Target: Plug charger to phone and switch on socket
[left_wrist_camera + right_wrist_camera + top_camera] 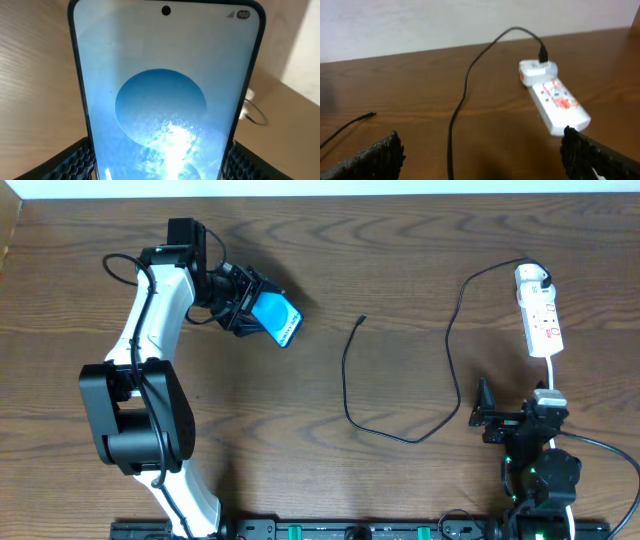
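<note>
My left gripper (243,304) is shut on the phone (277,318) and holds it tilted above the table at the left. In the left wrist view the phone's blue screen (165,90) fills the frame between the two fingers of the left gripper (160,167). The black charger cable (400,437) lies in loops mid-table, its plug tip (361,319) free. Its other end sits in a white adapter (530,276) on the white socket strip (543,323). My right gripper (482,416) is open and empty, short of the socket (559,103). In the right wrist view the cable (462,100), lying on the table, shows between the fingers of the right gripper (485,160).
The wooden table (400,240) carries the cable's loops across its middle and right. The socket's white cord (553,375) runs down toward the right arm's base. A pale wall (420,20) lies beyond the table's far edge.
</note>
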### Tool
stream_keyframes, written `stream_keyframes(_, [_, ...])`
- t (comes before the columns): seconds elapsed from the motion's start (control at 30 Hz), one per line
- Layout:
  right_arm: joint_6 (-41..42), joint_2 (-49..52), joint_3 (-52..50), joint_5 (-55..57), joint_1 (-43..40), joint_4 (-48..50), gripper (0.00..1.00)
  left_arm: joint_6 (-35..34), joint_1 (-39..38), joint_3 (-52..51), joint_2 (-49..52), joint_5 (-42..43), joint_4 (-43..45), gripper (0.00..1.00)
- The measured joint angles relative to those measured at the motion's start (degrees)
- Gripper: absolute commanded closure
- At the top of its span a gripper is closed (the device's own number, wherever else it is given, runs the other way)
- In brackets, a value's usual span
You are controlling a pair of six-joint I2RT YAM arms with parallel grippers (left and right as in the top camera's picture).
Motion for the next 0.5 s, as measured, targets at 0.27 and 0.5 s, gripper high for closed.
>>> stream_keyframes(0.27, [5.5,7.8,1.5,-0.6,0.0,-1.4,0.01,-9.0,0.0,0.0,0.0,12.3,0.0,0.33])
stream_keyframes(0.5, [7.1,25.8,16.2,-2.9,0.0,-8.5,0.01,-14.7,0.0,0.0,0.0,19.1,-0.1,0.33])
